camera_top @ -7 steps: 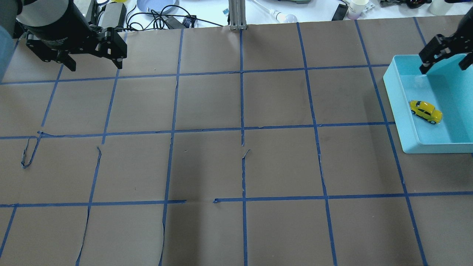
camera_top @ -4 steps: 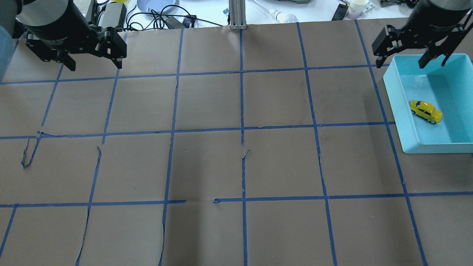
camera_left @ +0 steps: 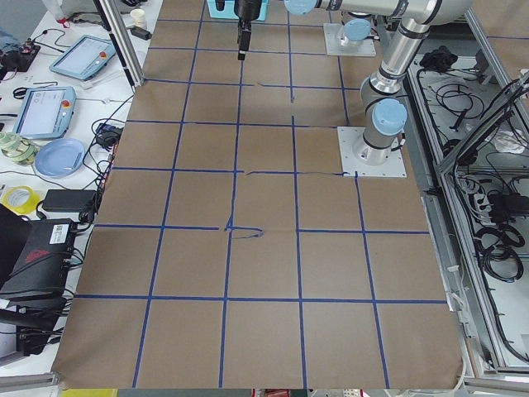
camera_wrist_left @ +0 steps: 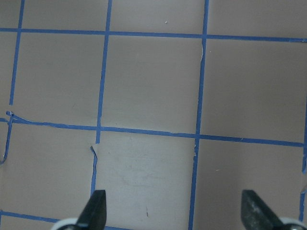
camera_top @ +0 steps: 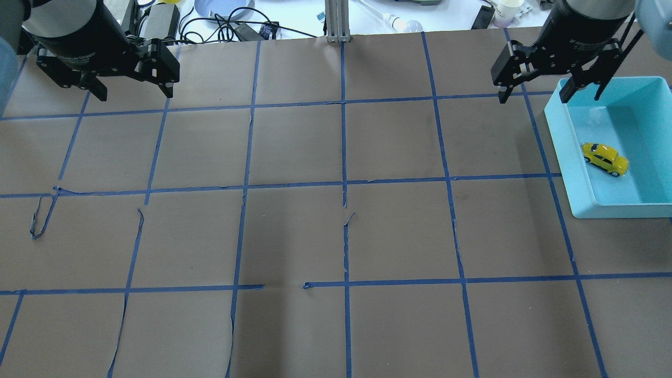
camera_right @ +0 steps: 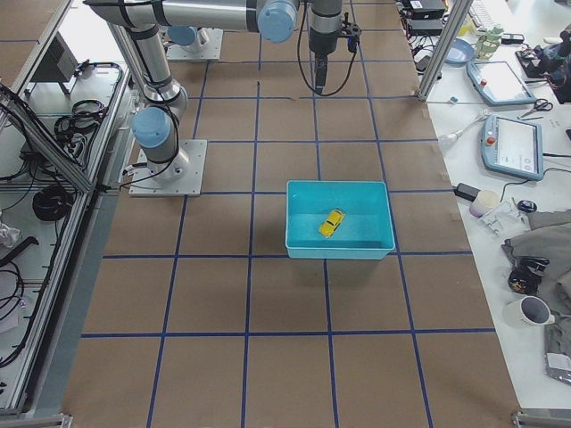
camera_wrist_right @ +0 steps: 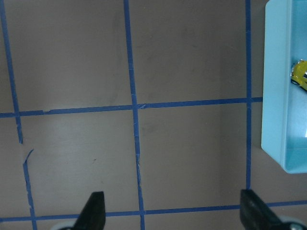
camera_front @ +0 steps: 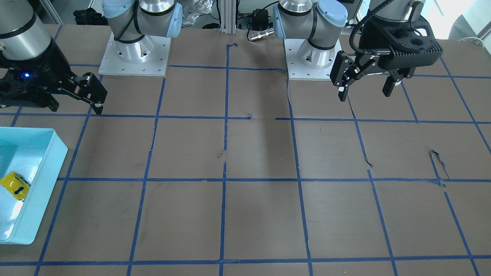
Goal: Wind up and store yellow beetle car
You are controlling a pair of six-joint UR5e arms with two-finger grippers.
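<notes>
The yellow beetle car (camera_top: 605,158) lies inside the light blue tray (camera_top: 572,157) at the table's right end. It also shows in the front-facing view (camera_front: 14,185), the exterior right view (camera_right: 332,223) and at the right edge of the right wrist view (camera_wrist_right: 300,74). My right gripper (camera_top: 534,97) is open and empty. It hangs over the table beside the tray's far left corner, apart from the car. My left gripper (camera_top: 135,95) is open and empty over the far left of the table. Both wrist views show spread fingertips over bare brown paper.
The table is covered in brown paper with a grid of blue tape (camera_top: 344,184), torn and lifted in places. Cables, a plate and a cup lie beyond the far edge (camera_top: 231,16). The two arm bases (camera_front: 134,50) stand at the robot's side.
My right gripper has moved left, from over the tray's far end to above the table beside the tray's far left corner. The car and my left gripper have not moved.
</notes>
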